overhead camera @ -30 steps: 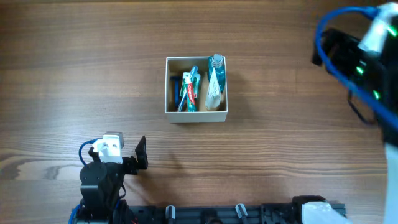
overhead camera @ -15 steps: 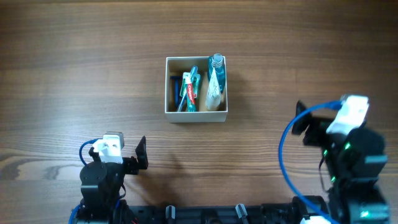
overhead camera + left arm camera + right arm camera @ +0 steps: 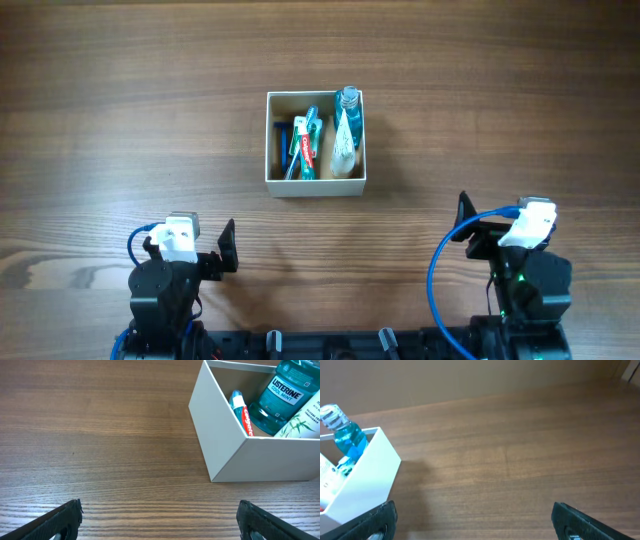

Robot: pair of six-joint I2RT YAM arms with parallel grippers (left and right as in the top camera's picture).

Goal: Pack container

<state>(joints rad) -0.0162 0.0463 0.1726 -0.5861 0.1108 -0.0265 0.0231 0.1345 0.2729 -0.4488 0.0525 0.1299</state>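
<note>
Left claw (image 3: pixel 160 522), right claw (image 3: pixel 472 520): both low at the near edge, spread wide, empty. Beyond them, mid-surface (image 3: pixel 120 120), the container (image 3: pixel 316 186) holds toothpaste (image 3: pixel 243 412) and mouthwash (image 3: pixel 282 395). No loose items seen. Packing looks complete; the next move probably needs only idle arms.

matt white card container (image 3: pixel 316 187), grained wood table (image 3: pixel 140 110)
</note>
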